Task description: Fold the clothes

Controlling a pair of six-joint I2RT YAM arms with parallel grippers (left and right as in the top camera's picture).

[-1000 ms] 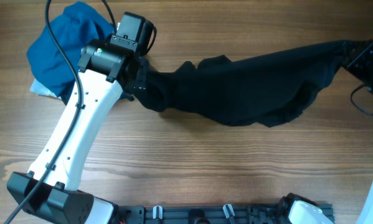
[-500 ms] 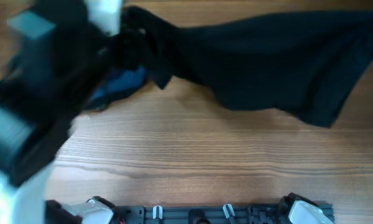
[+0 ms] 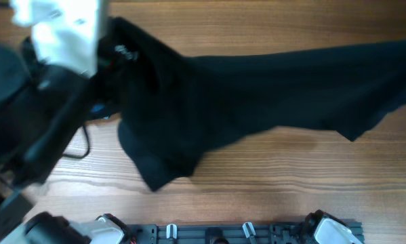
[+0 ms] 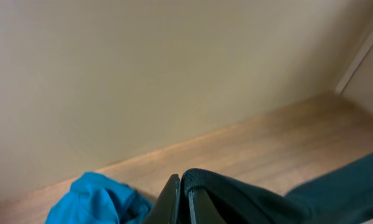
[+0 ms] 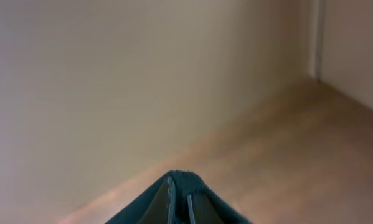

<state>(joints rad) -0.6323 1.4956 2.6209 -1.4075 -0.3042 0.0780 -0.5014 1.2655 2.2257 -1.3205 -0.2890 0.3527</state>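
overhead, the black shirt stretches over the table from the blurred left arm to the right edge (neither claw shows here). left wrist: the left gripper is pinched tight on a shirt fold, with a blue bundle below. right wrist: the right gripper is likewise clamped on black cloth.

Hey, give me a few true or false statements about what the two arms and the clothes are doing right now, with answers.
1. The left end effector and the right end effector are both shut on the black shirt. True.
2. The black shirt lies neatly folded on the table. False: it is stretched out, unfolded, between the two arms.
3. A blue garment shows in the left wrist view. True.
4. The left end effector grips the blue garment. False: its fingers pinch the black shirt.
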